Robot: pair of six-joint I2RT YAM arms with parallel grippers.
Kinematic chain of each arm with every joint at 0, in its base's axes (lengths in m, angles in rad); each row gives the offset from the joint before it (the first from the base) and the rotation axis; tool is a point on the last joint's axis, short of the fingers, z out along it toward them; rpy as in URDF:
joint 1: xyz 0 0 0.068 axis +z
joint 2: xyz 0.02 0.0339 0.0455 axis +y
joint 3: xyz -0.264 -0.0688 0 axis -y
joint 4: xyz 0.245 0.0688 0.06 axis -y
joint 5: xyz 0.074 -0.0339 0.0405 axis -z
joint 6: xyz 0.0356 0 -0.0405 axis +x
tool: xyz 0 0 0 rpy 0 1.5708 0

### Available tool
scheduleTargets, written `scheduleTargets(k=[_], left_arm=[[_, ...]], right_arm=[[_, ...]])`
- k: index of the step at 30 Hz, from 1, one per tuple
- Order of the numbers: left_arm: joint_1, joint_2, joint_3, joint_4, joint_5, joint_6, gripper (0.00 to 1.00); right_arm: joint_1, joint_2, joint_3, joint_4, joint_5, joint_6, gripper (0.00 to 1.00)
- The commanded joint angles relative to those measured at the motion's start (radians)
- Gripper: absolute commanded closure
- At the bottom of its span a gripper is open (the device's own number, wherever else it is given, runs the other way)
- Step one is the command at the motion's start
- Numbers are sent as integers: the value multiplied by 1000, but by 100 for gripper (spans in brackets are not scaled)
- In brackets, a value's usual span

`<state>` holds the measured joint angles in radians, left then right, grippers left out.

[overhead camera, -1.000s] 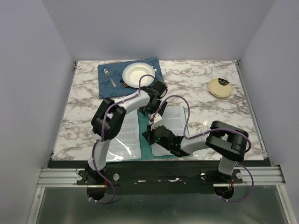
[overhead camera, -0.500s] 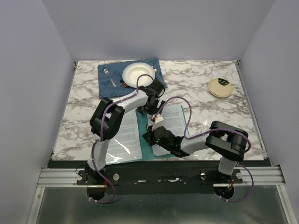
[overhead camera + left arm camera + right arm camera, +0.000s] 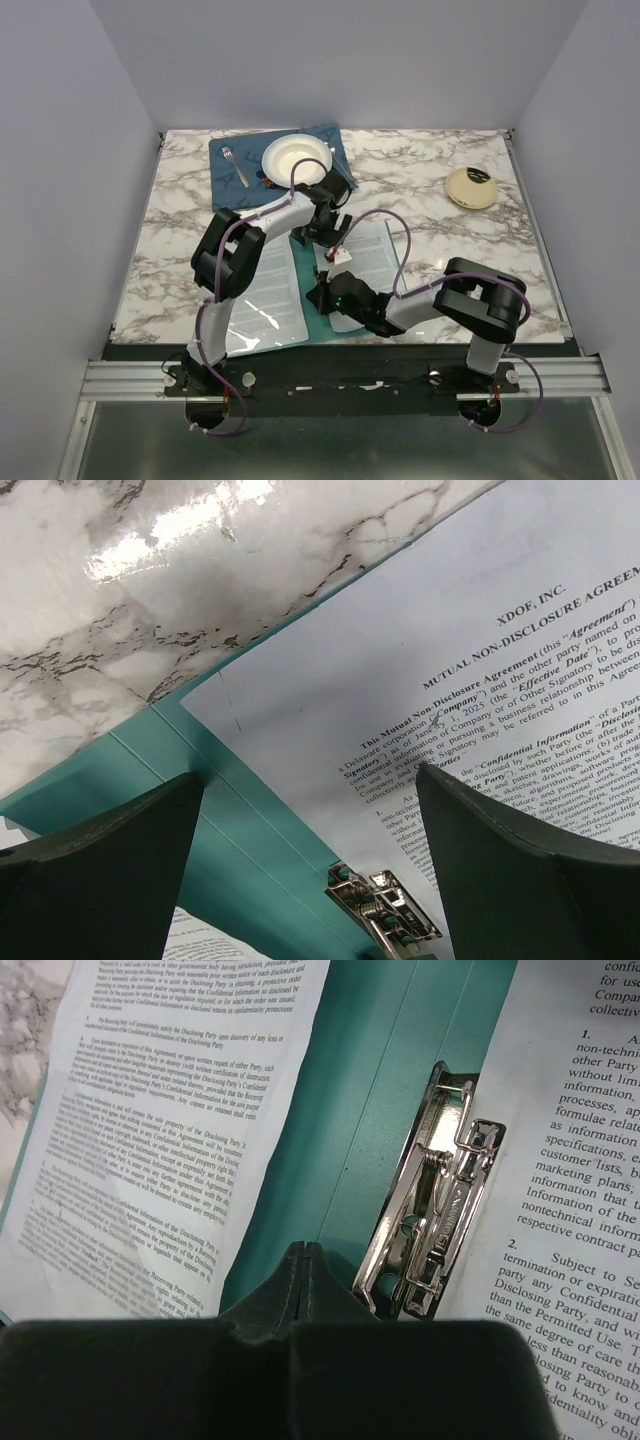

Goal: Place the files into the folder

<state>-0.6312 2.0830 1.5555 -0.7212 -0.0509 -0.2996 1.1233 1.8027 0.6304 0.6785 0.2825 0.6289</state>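
The teal folder (image 3: 306, 268) lies open at the table's near middle, its metal spine clip (image 3: 435, 1230) also in the left wrist view (image 3: 385, 915). A printed sheet of the files (image 3: 372, 255) lies on its right half, headed "Mutual Non-Disclosure Agreement" (image 3: 470, 670). Another printed sheet (image 3: 262, 295) lies on the left half (image 3: 160, 1130). My left gripper (image 3: 322, 232) is open and empty (image 3: 308, 776) above the folder's top end, straddling the spine. My right gripper (image 3: 325, 295) is shut and empty (image 3: 305, 1250), its tip on the teal spine just left of the clip.
A dark blue placemat (image 3: 228, 180) at the back holds a white plate (image 3: 295, 158) and a fork (image 3: 235, 165), just behind my left arm. A cream round object (image 3: 471, 187) sits at the back right. The folder's near edge reaches the table's front edge.
My left gripper has barely moved over the folder's top end. The folder's left half with its sheet has turned a little. The right gripper has barely moved.
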Motion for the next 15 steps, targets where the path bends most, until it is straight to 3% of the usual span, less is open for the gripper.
scheduleTargets(k=[1,8,15], left_arm=[[18,38,-28,-49,-17,28,1],[18,35,-25,-43,-32,45,1],[18,32,-28,-41,-32,59,1]], right_arm=[[-56,58,-72,-42,-31,20,99],[-57,-25,-123,150,-147,-41,99],[-59,-169,-100,121,-175,-129,99]])
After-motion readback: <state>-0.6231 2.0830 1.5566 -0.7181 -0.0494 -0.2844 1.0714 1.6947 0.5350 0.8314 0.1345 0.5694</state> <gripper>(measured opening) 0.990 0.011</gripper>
